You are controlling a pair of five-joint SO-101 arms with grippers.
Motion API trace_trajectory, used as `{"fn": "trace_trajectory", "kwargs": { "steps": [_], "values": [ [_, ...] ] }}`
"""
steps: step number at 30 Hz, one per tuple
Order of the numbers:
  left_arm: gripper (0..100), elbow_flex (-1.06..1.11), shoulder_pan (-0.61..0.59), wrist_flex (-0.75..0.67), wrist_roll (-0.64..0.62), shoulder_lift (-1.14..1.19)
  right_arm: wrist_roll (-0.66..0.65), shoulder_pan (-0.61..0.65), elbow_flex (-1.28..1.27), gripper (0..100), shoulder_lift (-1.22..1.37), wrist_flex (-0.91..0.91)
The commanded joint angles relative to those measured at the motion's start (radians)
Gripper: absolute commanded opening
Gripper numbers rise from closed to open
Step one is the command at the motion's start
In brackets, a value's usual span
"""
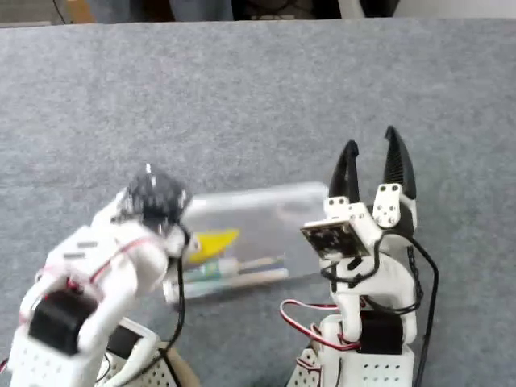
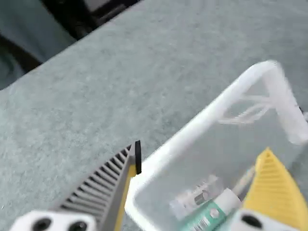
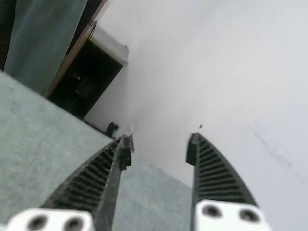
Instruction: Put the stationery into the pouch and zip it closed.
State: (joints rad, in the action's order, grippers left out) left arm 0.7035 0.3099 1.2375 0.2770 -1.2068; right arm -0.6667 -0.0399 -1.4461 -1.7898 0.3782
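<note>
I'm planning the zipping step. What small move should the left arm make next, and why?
Probably close the left claw on the pouch: its fingers straddle one end, open, pens lie inside, and the right claw is raised, open, away from it.

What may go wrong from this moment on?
1. The left pincer stands open across one end of the pouch; closing there may crumple or drag it, as nothing holds the other end.
2. The right pincer, open, is near the pouch's other end and might knock it when lowered.
</note>
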Motion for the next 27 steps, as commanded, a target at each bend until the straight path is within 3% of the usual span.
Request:
{"fn": "trace_trajectory", "kwargs": {
  "steps": [1,7,9,15,18,22,27],
  "values": [
    [38,-0.064,-0.093,-0.098,-0.009,0.135,0.017,0.003,0.044,12.4,0.010,-0.048],
    [37,-0.105,-0.219,-0.031,-0.077,0.298,0.052,-0.074,0.050,1.4,0.010,0.115],
    [37,-0.094,-0.272,0.000,-0.114,0.316,0.064,-0.103,0.050,2.2,0.010,0.196],
    [12,-0.094,-0.406,0.121,-0.227,0.354,0.269,-0.172,0.048,1.3,0.021,0.310],
    [3,-0.093,-0.483,0.192,-0.170,0.367,0.324,-0.181,0.050,1.3,0.021,0.407],
    [3,-0.036,-0.613,0.221,-0.089,0.354,0.330,-0.183,0.091,1.3,0.013,0.605],
    [3,0.128,-0.713,0.222,-0.087,0.354,0.325,-0.218,0.137,1.3,0.013,0.815]
  ]
}}
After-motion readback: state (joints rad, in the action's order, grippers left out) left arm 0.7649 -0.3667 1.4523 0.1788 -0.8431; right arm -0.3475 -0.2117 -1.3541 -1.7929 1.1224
